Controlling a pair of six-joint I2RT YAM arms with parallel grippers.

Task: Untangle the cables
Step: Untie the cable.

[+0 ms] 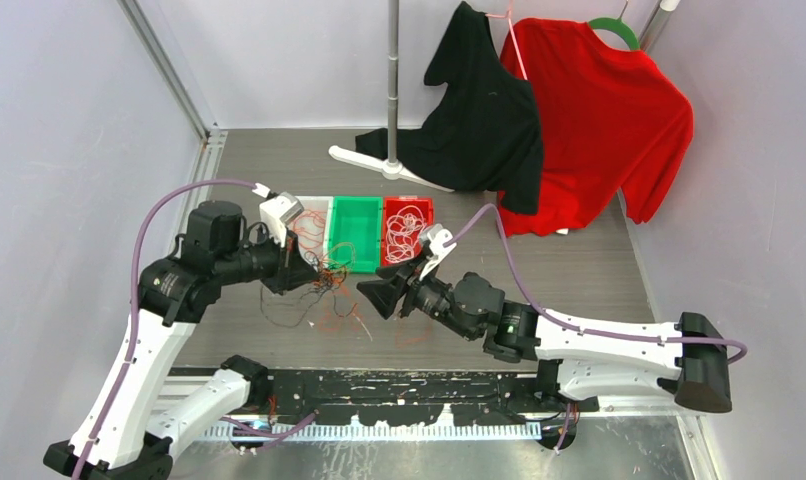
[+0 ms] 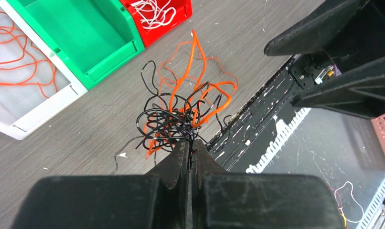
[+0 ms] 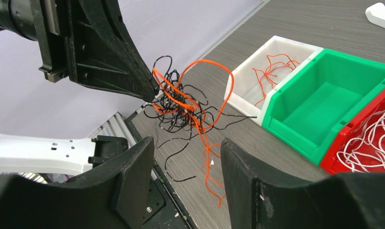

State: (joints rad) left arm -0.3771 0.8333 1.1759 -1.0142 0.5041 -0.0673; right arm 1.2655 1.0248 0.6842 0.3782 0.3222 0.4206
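Note:
The cables [image 2: 181,114] are a knot of thin black and orange-red wires. My left gripper [image 2: 191,145] is shut on them at its fingertips and holds the knot above the table, with loose ends trailing down. From the right wrist, the knot [image 3: 181,102] hangs off the left gripper [image 3: 155,93]. My right gripper [image 3: 187,142] stands open just short of the knot, gripping nothing. One orange strand [image 3: 207,162] dangles to the table beyond its fingers. From above, the two grippers, left [image 1: 314,280] and right [image 1: 367,293], face each other across the cables [image 1: 329,295].
Three bins stand in a row behind the knot: a white one [image 1: 326,215] with orange wires, a bare green one [image 1: 354,262], a red one [image 1: 407,202] with white wires. A garment stand [image 1: 392,90] with black and red shirts is at the back. A black rail [image 1: 399,385] runs along the near edge.

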